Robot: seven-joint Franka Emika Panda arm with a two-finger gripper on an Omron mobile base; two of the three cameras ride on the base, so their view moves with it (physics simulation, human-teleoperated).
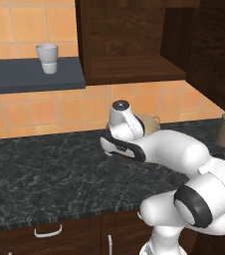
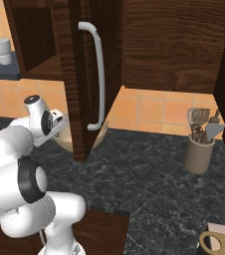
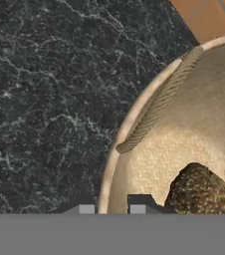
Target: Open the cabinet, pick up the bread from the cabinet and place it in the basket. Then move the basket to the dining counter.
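Black speckled granite forms the surface (image 3: pixel 45 99) beneath the gripper (image 3: pixel 112 209), whose two dark fingertips are closed over the pale rim of the round tan-beige basket (image 3: pixel 184 149). Inside the basket, on its speckled bottom, lies the small rounded brown bread (image 3: pixel 199 191). Farther along the surface stands a beige crock (image 2: pixel 199 154) holding kitchen utensils (image 2: pixel 203 124). Above, the dark brown wood-grain wall cabinet (image 2: pixel 79 74) hangs open, and a small white cup (image 1: pixel 47 58) sits on a dark grey shelf (image 1: pixel 32 74).
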